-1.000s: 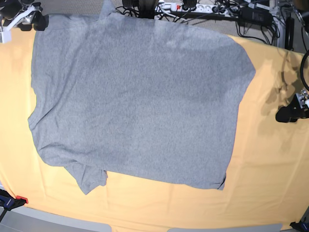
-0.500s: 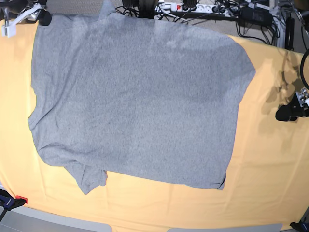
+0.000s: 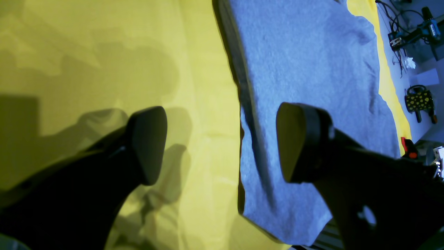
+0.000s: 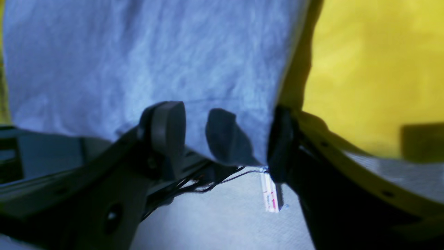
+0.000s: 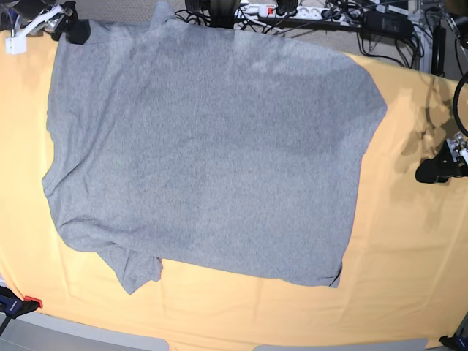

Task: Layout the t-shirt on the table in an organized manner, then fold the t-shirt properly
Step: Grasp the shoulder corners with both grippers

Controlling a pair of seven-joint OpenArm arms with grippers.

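The grey t-shirt (image 5: 212, 146) lies spread flat on the orange-yellow table (image 5: 409, 278), plain side up, with one sleeve bunched at the front left. My right gripper (image 5: 69, 29) hovers at the shirt's far left corner. In the right wrist view its jaws (image 4: 223, 139) stand open astride the shirt's (image 4: 138, 62) edge, where the cloth hangs past the table (image 4: 364, 69). My left gripper (image 5: 439, 170) sits over bare table beyond the shirt's right side. The left wrist view shows it (image 3: 222, 146) open and empty, with the shirt's (image 3: 312, 69) edge under one fingertip (image 3: 298, 142).
Cables and a power strip (image 5: 292, 13) lie beyond the far edge. An orange-tipped clamp (image 5: 29, 301) grips the table's front left corner. A dotted black mug (image 3: 419, 100) and a drill (image 3: 428, 26) stand off the table in the left wrist view.
My right gripper has slid rightward along the far edge onto the shirt's corner. The left gripper has barely shifted. The shirt lies as before.
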